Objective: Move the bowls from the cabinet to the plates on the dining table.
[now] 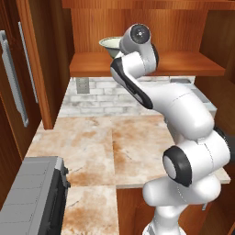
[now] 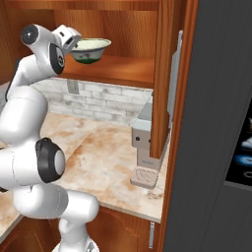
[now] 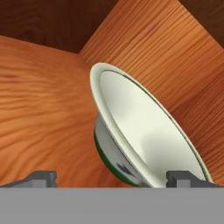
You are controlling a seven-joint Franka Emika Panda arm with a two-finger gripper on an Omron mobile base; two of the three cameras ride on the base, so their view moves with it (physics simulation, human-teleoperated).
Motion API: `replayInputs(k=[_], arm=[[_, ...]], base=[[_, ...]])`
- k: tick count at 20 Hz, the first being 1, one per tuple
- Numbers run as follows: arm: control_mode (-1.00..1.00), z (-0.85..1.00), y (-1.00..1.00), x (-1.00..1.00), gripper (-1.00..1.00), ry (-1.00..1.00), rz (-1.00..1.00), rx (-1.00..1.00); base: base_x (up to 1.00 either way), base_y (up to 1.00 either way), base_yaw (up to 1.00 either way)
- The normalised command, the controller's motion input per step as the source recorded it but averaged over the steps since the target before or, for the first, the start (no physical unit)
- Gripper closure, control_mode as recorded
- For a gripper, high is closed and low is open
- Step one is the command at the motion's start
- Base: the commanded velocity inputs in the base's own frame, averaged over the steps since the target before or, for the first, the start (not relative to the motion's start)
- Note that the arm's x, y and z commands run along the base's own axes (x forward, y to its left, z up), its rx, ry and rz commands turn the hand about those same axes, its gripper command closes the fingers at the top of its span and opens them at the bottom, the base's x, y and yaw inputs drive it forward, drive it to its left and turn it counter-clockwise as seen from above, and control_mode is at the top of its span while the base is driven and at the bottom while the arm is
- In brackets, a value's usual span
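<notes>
Resting on the wooden shelf (image 2: 123,69) inside the open cabinet (image 1: 41,69), the cream bowl (image 2: 89,50) with the dark green band is being faced by the gripper (image 3: 111,177), whose fingers (image 3: 41,178) are being held wide apart, nothing clamped between them, above the marble counter (image 1: 114,147).

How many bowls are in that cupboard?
1: a cream bowl with a green band on the cabinet shelf, right beside the robot's open claw. The arm may hide another.
</notes>
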Motion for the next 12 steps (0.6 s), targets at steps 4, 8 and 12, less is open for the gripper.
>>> replayInputs(k=[4, 8, 12], arm=[[-1.0, -0.06, 0.0, 0.23, -1.0, 0.0, 0.0, 0.0], [-1.0, -0.07, 0.02, 0.23, -1.0, 0.0, 0.0, -0.01], [-1.0, -0.07, 0.03, 0.24, -1.0, 0.0, 0.0, -0.01]], base=[[0.0, 0.0, 0.0], [0.0, 0.0, 0.0], [0.0, 0.0, 0.0]])
